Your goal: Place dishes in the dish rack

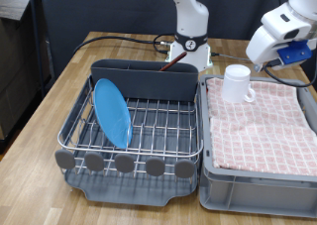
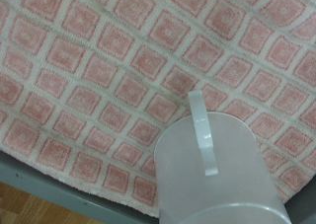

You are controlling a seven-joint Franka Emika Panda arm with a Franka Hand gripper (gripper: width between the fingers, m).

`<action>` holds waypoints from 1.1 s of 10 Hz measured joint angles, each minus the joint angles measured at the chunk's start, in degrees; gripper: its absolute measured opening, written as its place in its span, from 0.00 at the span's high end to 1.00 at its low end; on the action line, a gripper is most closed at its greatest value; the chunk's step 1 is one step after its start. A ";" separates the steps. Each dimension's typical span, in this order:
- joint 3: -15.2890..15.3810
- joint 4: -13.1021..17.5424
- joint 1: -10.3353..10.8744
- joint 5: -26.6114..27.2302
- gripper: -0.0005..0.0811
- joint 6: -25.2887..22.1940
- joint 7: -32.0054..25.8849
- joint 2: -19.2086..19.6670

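Note:
The white handled mug (image 1: 236,83) stands on the pink checked cloth in the grey crate, at its far end. In the wrist view the mug (image 2: 219,180) fills the lower corner with its handle (image 2: 202,130) turned towards the cloth. My gripper (image 1: 256,58) hangs just above the mug and to the exterior view's right of it, not touching it. Its fingers do not show in the wrist view. The light-blue plate (image 1: 112,111) stands on edge in the silver wire dish rack (image 1: 149,126). A reddish-brown spoon handle (image 1: 176,62) seems to stick out of the rack's tall grey back compartment.
The grey crate (image 1: 260,180) lined with pink checked cloth (image 2: 109,76) sits against the rack on the exterior view's right. Round grey discs (image 1: 124,163) line the rack's front. The robot base (image 1: 188,47) stands behind the rack on the wooden table (image 1: 40,116).

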 joint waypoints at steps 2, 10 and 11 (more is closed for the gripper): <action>0.00 -0.45 0.00 -0.73 0.01 1.80 -0.83 1.73; -0.60 -7.19 -0.20 -4.02 0.01 12.60 -4.89 3.95; -0.69 -7.96 -0.21 -4.11 0.01 13.15 -5.22 3.97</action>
